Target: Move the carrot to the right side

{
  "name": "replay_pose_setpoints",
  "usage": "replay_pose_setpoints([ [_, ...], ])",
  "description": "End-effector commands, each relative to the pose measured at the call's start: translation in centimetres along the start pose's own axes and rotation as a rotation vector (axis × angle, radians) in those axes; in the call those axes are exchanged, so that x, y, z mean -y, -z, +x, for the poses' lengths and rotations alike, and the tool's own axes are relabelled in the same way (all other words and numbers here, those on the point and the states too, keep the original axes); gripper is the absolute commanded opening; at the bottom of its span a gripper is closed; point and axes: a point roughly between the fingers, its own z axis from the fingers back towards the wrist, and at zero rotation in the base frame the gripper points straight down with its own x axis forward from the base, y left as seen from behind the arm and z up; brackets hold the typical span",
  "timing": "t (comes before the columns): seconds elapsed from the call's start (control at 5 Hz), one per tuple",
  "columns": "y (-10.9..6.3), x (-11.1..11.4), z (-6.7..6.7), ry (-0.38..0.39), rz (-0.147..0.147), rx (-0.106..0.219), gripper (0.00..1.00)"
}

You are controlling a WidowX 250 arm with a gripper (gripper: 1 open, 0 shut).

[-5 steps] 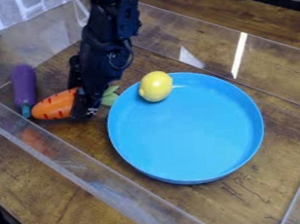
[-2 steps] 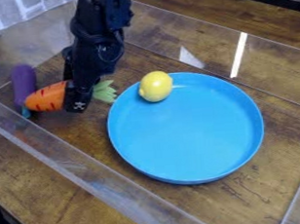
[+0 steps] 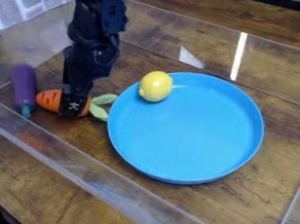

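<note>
Blue plate (image 3: 194, 140) on wooden worktop (image 3: 68, 203), yellow lemon (image 3: 156, 85) at its rim. Purple eggplant (image 3: 24, 87) far left. Orange carrot (image 3: 50, 96), green top (image 3: 102, 106), between eggplant and plate, partly behind gripper (image 3: 74, 102); jaws' spread unclear.

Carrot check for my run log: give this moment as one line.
carrot: left of plate, by eggplant | gripper: over carrot, jaws unclear | lemon: on plate rim | move right: not done
</note>
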Motion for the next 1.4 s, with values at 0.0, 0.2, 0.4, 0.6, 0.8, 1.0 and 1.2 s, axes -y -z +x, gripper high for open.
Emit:
replay_pose_setpoints([
  [0.0,-1.8,-1.9,-1.0,-0.039,0.058,0.019,1.00],
  [0.2,-2.1,-1.8,-0.9,-0.047,0.069,0.009,1.00],
  [0.4,-1.9,-1.8,-0.5,-0.051,0.069,0.000,1.00],
  [0.6,-1.4,-2.3,0.0,-0.054,0.068,-0.003,1.00],
  [0.8,-0.9,-3.0,0.6,-0.054,0.076,0.012,1.00],
  [1.0,-2.0,-3.1,-0.5,-0.053,0.104,0.023,1.00],
  [1.2,-2.7,-3.1,-1.5,-0.054,0.123,0.027,1.00],
])
